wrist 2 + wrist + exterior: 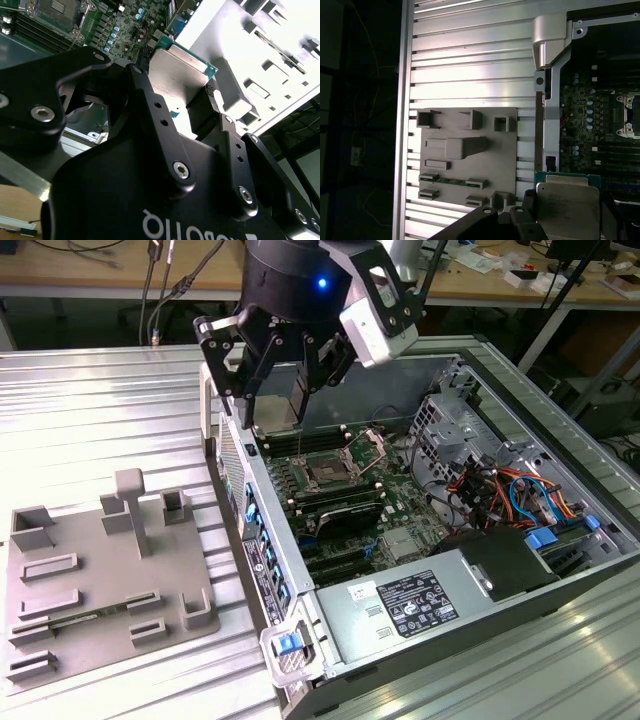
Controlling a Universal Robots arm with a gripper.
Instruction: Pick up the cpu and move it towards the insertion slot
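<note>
— Gripping what, exactly?
— Gripper [283,390] clamped on the cpu [284,398]; its black fingers [150,107] press the chip's edges, silvery top visible in both wrist views [567,209].
— Position relative to the computer case [520,370]?
— Held in the air above the case's wall nearest the grey fixture plate [105,575], just inside the opening.
— And the insertion slot [327,475]?
— On the green motherboard [400,510] inside the case, below the chip, apart from it. Fixture plate lies outside the case on the ribbed metal table [90,410].
</note>
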